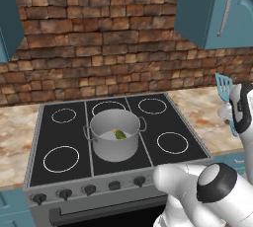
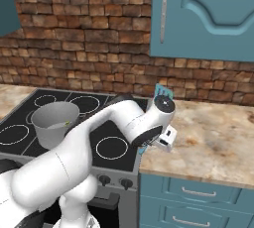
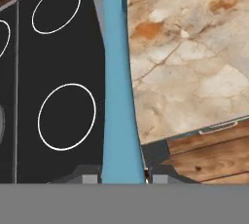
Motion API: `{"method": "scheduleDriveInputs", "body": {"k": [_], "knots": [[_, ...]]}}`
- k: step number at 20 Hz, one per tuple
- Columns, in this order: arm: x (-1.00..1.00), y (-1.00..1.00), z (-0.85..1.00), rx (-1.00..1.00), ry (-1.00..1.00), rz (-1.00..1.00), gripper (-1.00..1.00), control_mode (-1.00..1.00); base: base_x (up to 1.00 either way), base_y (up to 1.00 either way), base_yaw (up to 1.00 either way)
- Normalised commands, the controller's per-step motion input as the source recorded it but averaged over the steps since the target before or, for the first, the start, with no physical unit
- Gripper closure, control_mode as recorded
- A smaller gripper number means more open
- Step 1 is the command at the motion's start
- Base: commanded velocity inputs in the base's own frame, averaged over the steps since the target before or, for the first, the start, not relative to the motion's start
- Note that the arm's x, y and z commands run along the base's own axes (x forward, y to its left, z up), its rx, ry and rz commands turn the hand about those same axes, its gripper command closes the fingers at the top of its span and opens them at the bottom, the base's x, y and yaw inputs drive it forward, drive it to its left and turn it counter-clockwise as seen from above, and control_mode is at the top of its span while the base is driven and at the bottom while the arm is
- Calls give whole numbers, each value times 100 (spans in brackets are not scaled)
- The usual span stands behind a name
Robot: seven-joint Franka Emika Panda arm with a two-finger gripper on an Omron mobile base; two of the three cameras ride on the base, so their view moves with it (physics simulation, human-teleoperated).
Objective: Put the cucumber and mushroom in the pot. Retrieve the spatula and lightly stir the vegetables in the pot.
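Over the seam where the stove (image 1: 49, 142) meets the marbled counter (image 2: 218, 138), the gripper (image 3: 121, 179) is clenched on the spatula (image 3: 116, 96); in the hand view its smooth teal handle runs up between the two dark finger tips, and the head is cut off at the top edge. The left base view adds what that view lacks: the flat, slotted head (image 1: 224, 85) standing upright above the hand at the counter's edge by the stove, well clear of the surface. In the right base view the arm's white wrist and hand cover most of the tool, leaving a teal corner (image 2: 162, 91) above the wrist.

The pot (image 1: 115, 134) sits near the middle of the black glass cooktop, between the ringed burners, a straight-sided brushed-steel cylinder with small loop handles. Inside it, the left base view shows the cucumber (image 1: 119, 134), a small green-yellow oblong on the pale bottom. The right base view gives just a green speck (image 2: 66, 123) there. I cannot make out the mushroom in any view.
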Motion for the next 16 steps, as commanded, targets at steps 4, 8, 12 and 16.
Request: {"method": "scheduleDriveInputs", "body": {"k": [4, 8, 12, 16], "knots": [[-14, 58, 54, 30, 27, -30, 100, -100, 0, 0, 0], [-14, 70, 49, 32, 7, -18, 100, -100, 0, 0, 0], [-20, 62, 34, 47, 26, -28, 100, -100, 0, 0, 0], [-21, 64, 35, 54, 18, -26, 100, -100, 0, 0, 0]]}}
